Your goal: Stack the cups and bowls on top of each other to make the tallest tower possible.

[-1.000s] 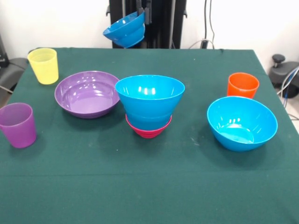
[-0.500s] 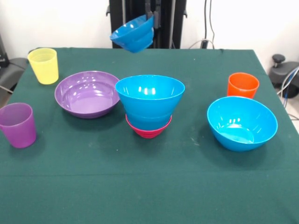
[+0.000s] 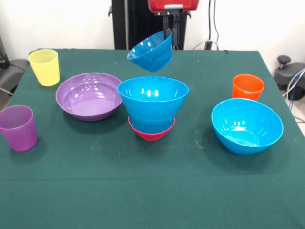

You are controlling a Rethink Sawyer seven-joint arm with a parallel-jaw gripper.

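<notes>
the gripper (image 3: 167, 31) hangs from the red arm head at the top centre and is clamped on the right rim of a small blue bowl (image 3: 150, 52). this bowl is held in the air, tilted with its opening facing up and to the left, clear of everything below.

directly beneath and slightly nearer stands the tower (image 3: 152, 113): a wide blue bowl (image 3: 152, 98) seated upright on a magenta bowl (image 3: 151, 132), which rests on the green table (image 3: 152, 186).

left of the tower, just beside it, sits the shallow purple bowl (image 3: 88, 95). farther left, the yellow cup (image 3: 45, 67) stands at the far left corner and the purple cup (image 3: 18, 127) stands nearer, at the left edge.

right of the tower, well apart, a large blue bowl (image 3: 247, 126) rests upright on the table. the orange cup (image 3: 248, 87) stands just behind it.
</notes>
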